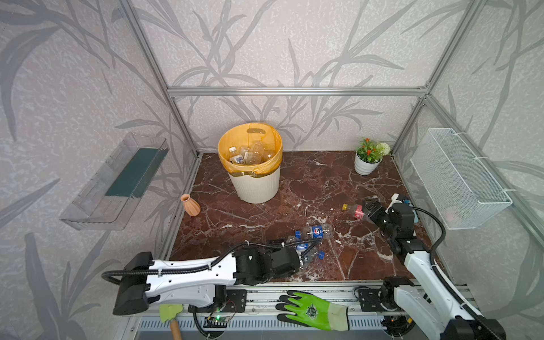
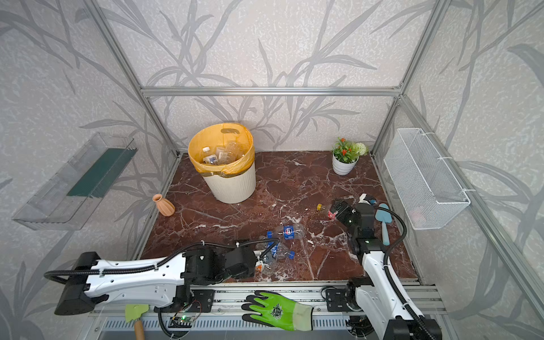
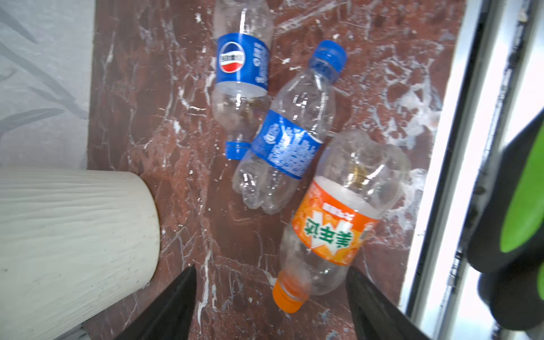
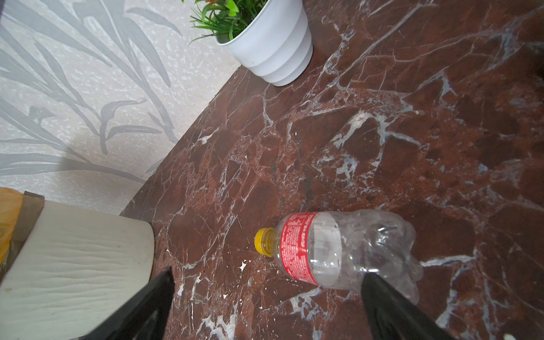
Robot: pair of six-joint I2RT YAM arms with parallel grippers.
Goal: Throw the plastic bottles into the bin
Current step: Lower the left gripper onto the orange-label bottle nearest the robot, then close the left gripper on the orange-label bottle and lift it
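The cream ribbed bin (image 1: 256,182) with its orange liner stands at the back left of the marble floor, and several clear bottles (image 1: 250,154) lie inside it. Three bottles lie together near the front: a Pepsi one (image 3: 241,67), another with a blue label (image 3: 290,141), and an orange-labelled one (image 3: 332,229). My left gripper (image 3: 270,269) is open, its jaws on either side of the orange bottle's neck and cap without touching it. A red-labelled, yellow-capped bottle (image 4: 323,250) lies on the right. My right gripper (image 4: 268,272) is open above its crumpled base.
A terracotta vase (image 1: 190,205) stands by the left wall and a white flower pot (image 1: 366,163) at the back right. A wire basket (image 1: 459,179) hangs on the right wall, a clear tray (image 1: 114,179) on the left. A blue trowel (image 2: 384,223) lies beside the right arm. A green glove (image 1: 312,309) rests on the front rail.
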